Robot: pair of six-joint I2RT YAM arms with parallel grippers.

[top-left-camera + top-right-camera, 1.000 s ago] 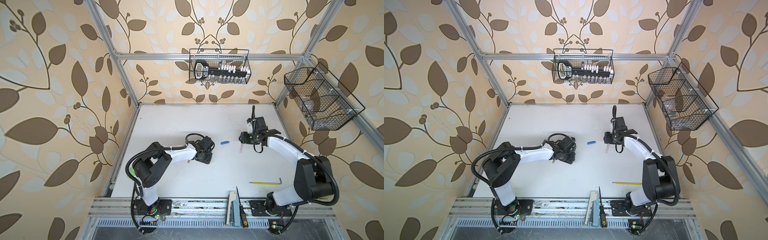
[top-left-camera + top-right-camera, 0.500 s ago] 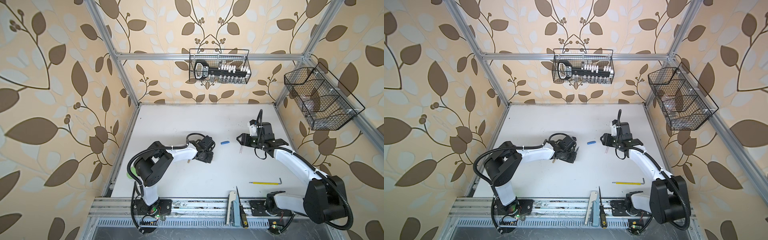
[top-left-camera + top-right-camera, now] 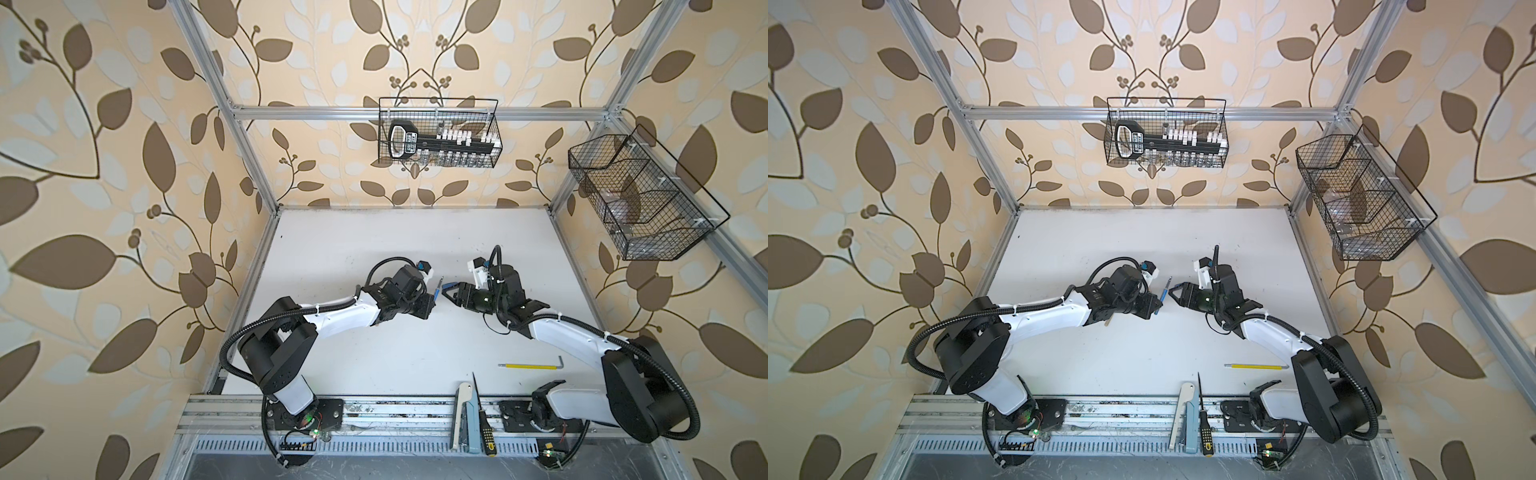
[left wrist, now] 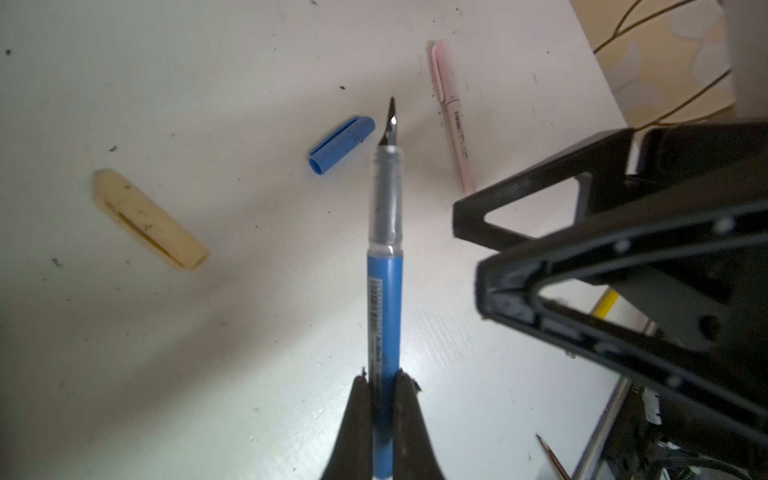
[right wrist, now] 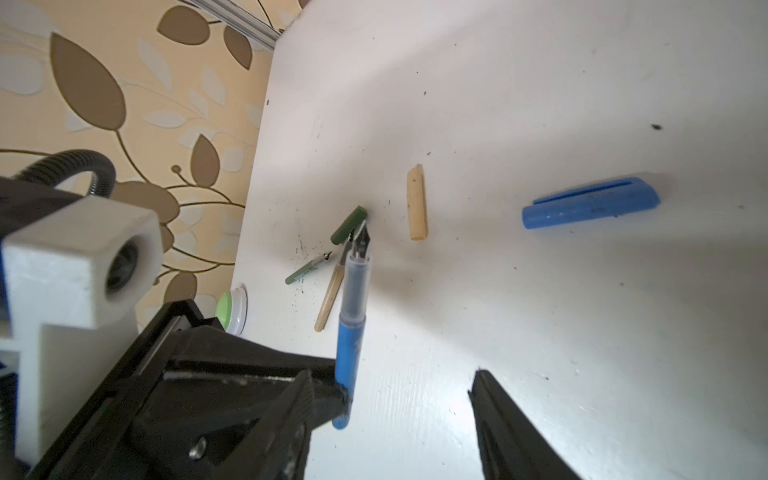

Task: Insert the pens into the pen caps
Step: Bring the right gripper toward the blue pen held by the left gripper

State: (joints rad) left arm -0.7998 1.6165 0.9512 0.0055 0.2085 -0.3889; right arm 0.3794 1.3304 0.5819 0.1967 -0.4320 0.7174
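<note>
Left gripper (image 4: 384,386) has just clenched the slim blue plastic pen (image 4: 384,307), held above the short blue tubular cap (image 4: 340,143); right gripper (image 3: 445,289) gapes empty, so capping comes next.

Readable text: none | blue pen (image 4: 384,291): barcode strip just past left gripper (image 4: 384,384), print blurred | pink pen (image 4: 456,124): dark print beyond the held nib, too small | black rack (image 3: 405,141), far off: label blurred

Blue pen (image 4: 384,307) aloft, right arm (image 3: 573,332) nearer.
</note>
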